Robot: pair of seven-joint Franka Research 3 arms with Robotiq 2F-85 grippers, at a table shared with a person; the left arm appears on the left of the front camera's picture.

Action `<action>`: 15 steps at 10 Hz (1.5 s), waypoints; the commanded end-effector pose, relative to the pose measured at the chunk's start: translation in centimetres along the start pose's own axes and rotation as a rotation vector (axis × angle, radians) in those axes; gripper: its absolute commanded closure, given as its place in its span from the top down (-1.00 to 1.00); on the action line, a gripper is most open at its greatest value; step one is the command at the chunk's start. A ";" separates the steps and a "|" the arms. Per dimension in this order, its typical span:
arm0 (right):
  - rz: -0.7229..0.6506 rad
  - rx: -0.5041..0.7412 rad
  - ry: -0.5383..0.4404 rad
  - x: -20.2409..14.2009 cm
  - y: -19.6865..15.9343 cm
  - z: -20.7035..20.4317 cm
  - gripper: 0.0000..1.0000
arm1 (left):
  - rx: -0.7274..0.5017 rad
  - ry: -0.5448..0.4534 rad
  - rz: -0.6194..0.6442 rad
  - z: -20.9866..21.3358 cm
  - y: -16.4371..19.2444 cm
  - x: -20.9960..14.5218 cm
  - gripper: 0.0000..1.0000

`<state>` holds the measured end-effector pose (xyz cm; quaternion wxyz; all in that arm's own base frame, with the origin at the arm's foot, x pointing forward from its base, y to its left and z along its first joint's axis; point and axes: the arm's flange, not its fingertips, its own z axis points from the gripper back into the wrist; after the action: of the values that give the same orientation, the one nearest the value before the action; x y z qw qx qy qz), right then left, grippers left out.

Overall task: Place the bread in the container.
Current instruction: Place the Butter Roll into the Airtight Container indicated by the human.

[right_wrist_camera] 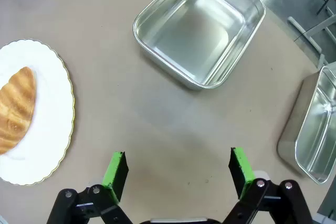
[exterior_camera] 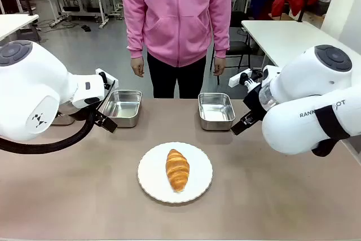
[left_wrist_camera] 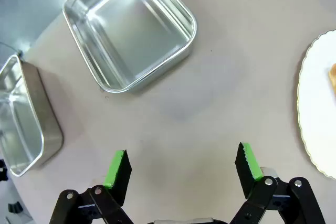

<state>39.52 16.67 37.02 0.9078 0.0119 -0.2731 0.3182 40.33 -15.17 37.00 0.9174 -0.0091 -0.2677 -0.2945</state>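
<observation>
Bread (exterior_camera: 177, 169): lay on white plate (exterior_camera: 149, 179), mid-tabletop, untouched. Left tray (exterior_camera: 121, 107), right tray (exterior_camera: 216, 111) beyond, empty; either likely container. Left fingers (left_wrist_camera: 119, 167), right fingers (right_wrist_camera: 117, 170): spread wide, grasping nothing, presumably ready for pickup.

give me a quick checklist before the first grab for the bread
1. Croissant lies free on the plate, nothing over it: ok
2. Left gripper open and empty: ok
3. Right gripper open and empty: ok
4. Left tray and right tray empty: ok
5. Person's hands off the table: ok
6. Which tray is the target: cannot tell
</observation>
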 end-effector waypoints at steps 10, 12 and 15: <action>0.001 0.000 0.000 0.0 0.0 0.0 1.00 | 0.000 0.000 -0.003 0.0 -0.1 0.0 1.00; -0.032 0.022 -0.043 4.8 -6.0 3.8 1.00 | -0.077 -0.035 -0.028 3.3 3.7 3.3 1.00; -0.065 0.107 -0.092 6.1 -15.6 9.7 1.00 | -0.237 -0.045 -0.082 8.5 12.7 6.3 1.00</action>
<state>46.76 9.01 49.84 0.9061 0.0591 -0.3020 0.2904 45.02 -10.05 48.10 0.8950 -0.0934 -0.2763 -0.3375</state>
